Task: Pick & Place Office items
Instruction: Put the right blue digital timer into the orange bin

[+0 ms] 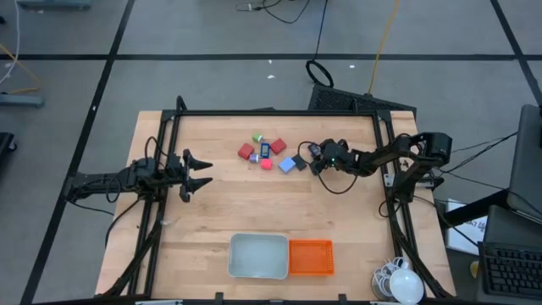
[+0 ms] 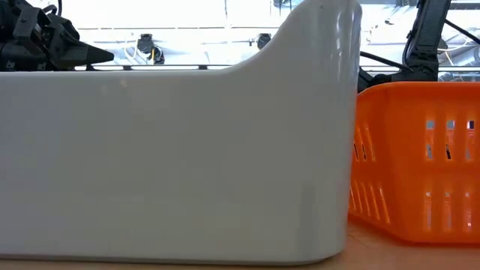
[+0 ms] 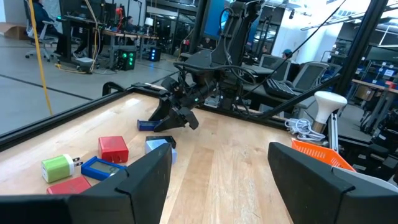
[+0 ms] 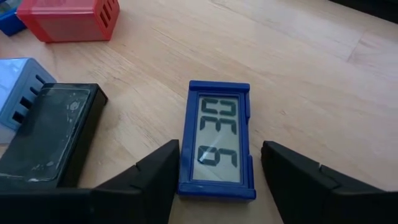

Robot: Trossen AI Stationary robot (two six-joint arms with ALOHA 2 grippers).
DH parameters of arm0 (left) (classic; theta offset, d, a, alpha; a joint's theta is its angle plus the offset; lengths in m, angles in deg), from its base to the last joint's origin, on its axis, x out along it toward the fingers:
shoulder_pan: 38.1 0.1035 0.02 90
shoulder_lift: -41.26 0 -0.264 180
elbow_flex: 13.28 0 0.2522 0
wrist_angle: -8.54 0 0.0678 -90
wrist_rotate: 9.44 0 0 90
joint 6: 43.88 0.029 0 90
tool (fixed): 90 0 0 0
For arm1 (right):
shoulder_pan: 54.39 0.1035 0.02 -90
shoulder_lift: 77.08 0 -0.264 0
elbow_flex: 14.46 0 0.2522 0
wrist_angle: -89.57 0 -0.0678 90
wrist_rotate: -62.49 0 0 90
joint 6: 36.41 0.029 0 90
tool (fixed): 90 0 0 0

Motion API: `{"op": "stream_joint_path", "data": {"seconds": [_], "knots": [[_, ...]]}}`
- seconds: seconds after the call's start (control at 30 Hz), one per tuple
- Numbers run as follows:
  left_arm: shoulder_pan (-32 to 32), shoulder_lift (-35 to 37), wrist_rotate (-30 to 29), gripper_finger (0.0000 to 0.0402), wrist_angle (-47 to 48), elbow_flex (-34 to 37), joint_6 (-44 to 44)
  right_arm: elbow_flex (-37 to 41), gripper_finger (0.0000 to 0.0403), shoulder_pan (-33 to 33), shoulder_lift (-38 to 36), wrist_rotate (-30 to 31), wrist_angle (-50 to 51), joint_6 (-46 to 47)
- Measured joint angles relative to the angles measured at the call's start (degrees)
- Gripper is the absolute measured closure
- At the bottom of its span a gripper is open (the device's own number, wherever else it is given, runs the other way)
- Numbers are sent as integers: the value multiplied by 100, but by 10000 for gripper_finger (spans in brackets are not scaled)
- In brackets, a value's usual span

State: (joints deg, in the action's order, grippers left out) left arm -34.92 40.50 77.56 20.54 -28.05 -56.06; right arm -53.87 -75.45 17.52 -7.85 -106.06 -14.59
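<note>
Wooden table (image 1: 212,220) is taking up most of the overhead view; nothing is sitting in either container yet, so the job is reading as barely begun; grey tray (image 1: 258,256) is waiting at the near edge, its floor showing bare from above, and the orange basket (image 1: 311,257) touching its side is showing bare too; in the low view these two are blocking nearly everything behind them.

Left arm is idling over the left side of the table, well apart from the items; left gripper (image 1: 201,172) is standing with fingers spread and holding nothing.

Right arm is reaching in from the right edge; right gripper (image 1: 310,158) is hanging low at the right end of the cluster, fingers parted and straddling a small blue display (image 4: 219,138) that is lying flat on the wood; no squeeze is showing, so this is looking like the approach to a first pick.

Office items are all lying loose at the table's far middle: red block (image 1: 246,152), green block (image 1: 257,136), pink block (image 1: 266,164), pale blue block (image 1: 287,165); the right wrist view is adding a black flat piece (image 4: 46,138) just beside the display.

Remaining, as a judgement: closing on the display, carrying it to a container, then repeating for every other piece.
</note>
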Motion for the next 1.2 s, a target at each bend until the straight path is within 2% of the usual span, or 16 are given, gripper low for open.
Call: {"op": "stream_joint_path", "data": {"seconds": [0.73, 1.2], "knots": [[0, 0, 0, 131, 0, 0, 0, 0, 237, 2, 0, -2, 3, -4], [1, 0, 0, 131, 0, 0, -1, 0, 239, 2, 0, -2, 4, -17]]}}
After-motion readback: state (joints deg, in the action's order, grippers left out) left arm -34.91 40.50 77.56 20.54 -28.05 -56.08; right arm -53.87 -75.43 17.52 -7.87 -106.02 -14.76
